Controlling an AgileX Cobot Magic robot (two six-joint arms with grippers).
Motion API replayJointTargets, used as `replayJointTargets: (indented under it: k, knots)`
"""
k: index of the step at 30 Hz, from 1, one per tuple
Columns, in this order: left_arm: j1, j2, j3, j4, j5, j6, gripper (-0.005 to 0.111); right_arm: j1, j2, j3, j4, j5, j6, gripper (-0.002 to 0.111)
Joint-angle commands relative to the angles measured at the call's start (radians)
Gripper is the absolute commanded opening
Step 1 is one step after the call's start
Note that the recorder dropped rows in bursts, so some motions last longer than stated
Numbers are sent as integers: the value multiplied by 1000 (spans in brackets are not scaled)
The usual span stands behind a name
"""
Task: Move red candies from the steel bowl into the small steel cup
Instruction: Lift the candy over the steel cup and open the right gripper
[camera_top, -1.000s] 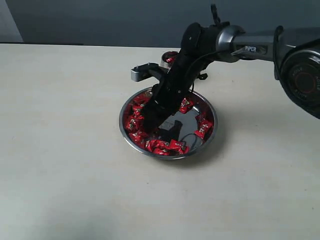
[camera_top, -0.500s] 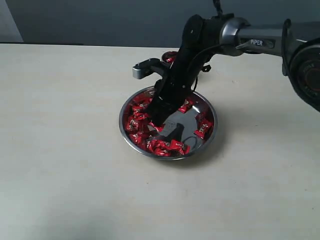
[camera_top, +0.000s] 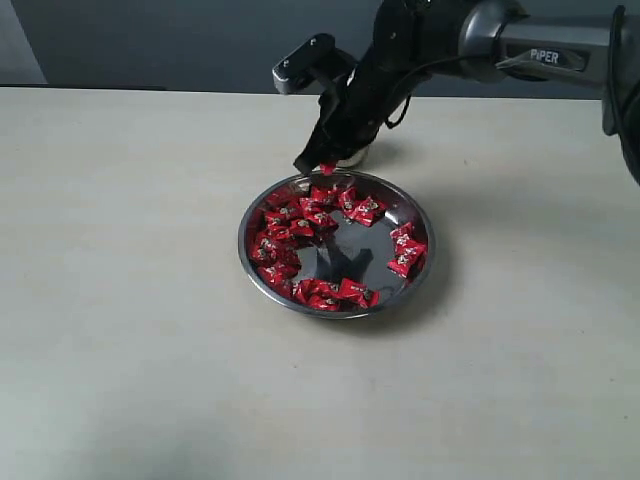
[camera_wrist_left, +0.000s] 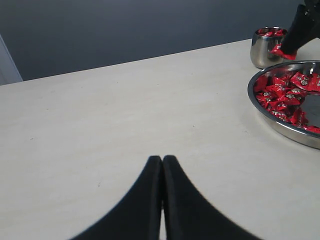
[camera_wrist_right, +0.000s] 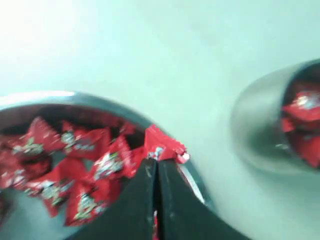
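Observation:
The steel bowl (camera_top: 243, 240) sits mid-table with many red candies (camera_top: 285, 235) spread round its floor. My right gripper (camera_top: 312, 163) hangs above the bowl's far rim, shut on one red candy (camera_top: 327, 168) that sticks out past the fingertips (camera_wrist_right: 162, 145). The small steel cup (camera_wrist_left: 267, 47) stands just behind the bowl with several red candies inside; in the exterior view the arm hides nearly all of it. In the right wrist view the cup (camera_wrist_right: 280, 120) lies beside the bowl's rim (camera_wrist_right: 50, 95). My left gripper (camera_wrist_left: 162, 159) is shut and empty, held well above bare table, well away from the bowl (camera_wrist_left: 280, 127).
The right arm (camera_top: 520, 45) reaches in from the far right above the table. A dark wall runs along the table's far edge. Pale tabletop surrounds the bowl on all sides.
My right gripper has lifted out of the bowl's candies and moved back toward the cup, carrying one red candy. The bowl and cup have stayed put.

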Motion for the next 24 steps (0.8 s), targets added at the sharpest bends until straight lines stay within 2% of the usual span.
replayJointTargets:
  k: [1,6,11,24]
  knots:
    - [-3,-4,-1,-1,-9,-5,0,-8,-12,3,-66,-151,33,-1]
    - [-3,-4,-1,-1,-9,-5,0,-62,-10,3,-46,-281,111,-1]
    - [-3,-4,-1,-1,-9,-5,0,-117,-10,3,-15,-296,107,-1]
    - [-3,-4,-1,-1,-9,-5,0,-128,58,3,30,-385,97,-1]
